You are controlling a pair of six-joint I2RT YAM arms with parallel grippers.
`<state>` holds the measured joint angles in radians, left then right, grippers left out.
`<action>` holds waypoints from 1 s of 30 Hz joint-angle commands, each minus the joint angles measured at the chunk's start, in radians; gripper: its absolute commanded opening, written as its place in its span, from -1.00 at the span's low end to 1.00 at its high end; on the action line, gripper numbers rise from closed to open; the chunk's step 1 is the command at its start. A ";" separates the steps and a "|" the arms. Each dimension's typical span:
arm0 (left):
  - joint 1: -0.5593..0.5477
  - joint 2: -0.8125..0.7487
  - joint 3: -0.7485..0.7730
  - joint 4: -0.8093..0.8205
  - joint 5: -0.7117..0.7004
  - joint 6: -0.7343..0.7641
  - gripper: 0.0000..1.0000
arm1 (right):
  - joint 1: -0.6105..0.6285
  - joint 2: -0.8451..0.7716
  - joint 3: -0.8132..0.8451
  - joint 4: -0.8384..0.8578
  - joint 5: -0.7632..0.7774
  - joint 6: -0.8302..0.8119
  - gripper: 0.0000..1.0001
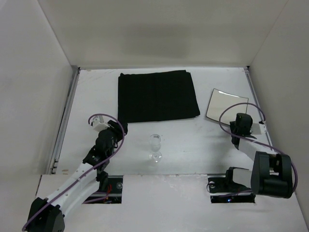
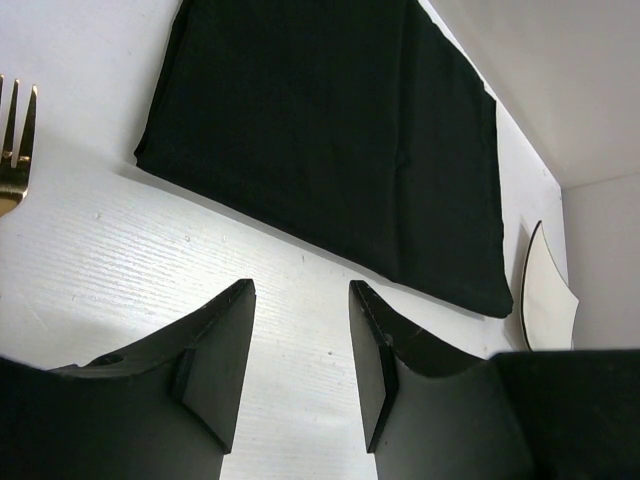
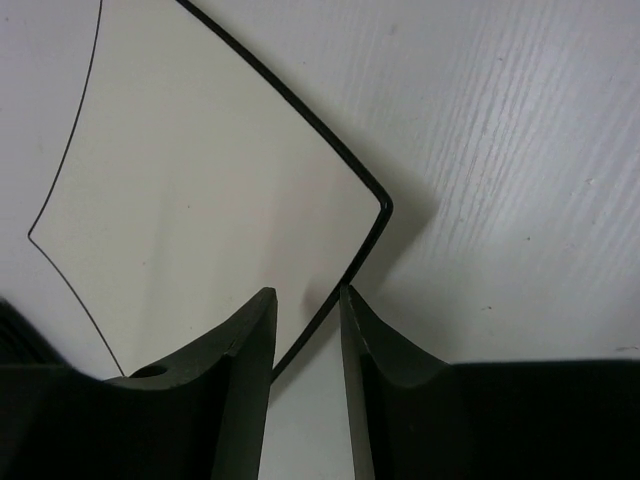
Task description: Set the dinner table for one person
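Top view: dinner table (image 1: 193, 140), white, spanning from the arm bases at 6 o'clock to the back wall at 12 o'clock. Black placemat (image 1: 157, 95) flat toward 12 o'clock; square black-rimmed plate (image 1: 226, 104) near its 3 o'clock; clear stemmed glass (image 1: 155, 147) upright at its 6 o'clock. Left gripper (image 2: 300, 290) at 9 o'clock of the glass, jaws apart, empty; gold fork (image 2: 15, 150) at 10 o'clock in its wrist view. Right gripper (image 3: 305, 292) astride the plate's 6 o'clock edge, jaws narrowly parted, grip not discernible
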<state>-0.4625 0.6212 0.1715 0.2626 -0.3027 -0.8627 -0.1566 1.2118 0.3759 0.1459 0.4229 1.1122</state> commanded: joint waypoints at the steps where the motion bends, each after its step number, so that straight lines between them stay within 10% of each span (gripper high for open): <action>1: 0.011 0.008 -0.012 0.050 0.004 -0.006 -0.19 | 0.028 -0.030 -0.052 0.135 0.014 0.069 -0.21; 17: 0.009 0.041 -0.015 0.081 0.016 -0.012 -0.19 | -0.099 0.092 -0.091 0.330 -0.004 0.230 -0.13; 30: 0.011 0.052 -0.018 0.090 0.024 -0.013 -0.19 | -0.042 0.063 -0.159 0.394 0.050 0.227 -0.91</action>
<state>-0.4561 0.6724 0.1608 0.3096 -0.2867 -0.8703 -0.2279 1.3167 0.2840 0.5259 0.4416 1.3544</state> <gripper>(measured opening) 0.401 0.105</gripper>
